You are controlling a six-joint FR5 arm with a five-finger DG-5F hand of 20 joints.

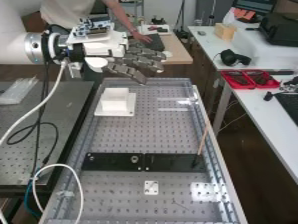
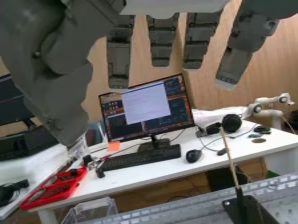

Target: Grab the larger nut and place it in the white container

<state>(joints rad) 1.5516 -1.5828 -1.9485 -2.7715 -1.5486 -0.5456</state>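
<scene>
Over our perforated grey metal bench (image 1: 133, 135), the dark grey hand (image 1: 125, 70) has its fingers (image 2: 119, 60) loosely straight, gripping nothing. Beneath stands the square white container (image 1: 116, 99). Unable to locate the larger metal nut, we should check inside while staying high, clear of the rim.

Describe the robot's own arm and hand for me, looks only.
The arm is smooth, rounded and white, with a silver ring near its end. A white cable and thin black cables hang from it. The hand has a white housing topped by exposed electronics, and dark grey, blocky, segmented fingers.
</scene>
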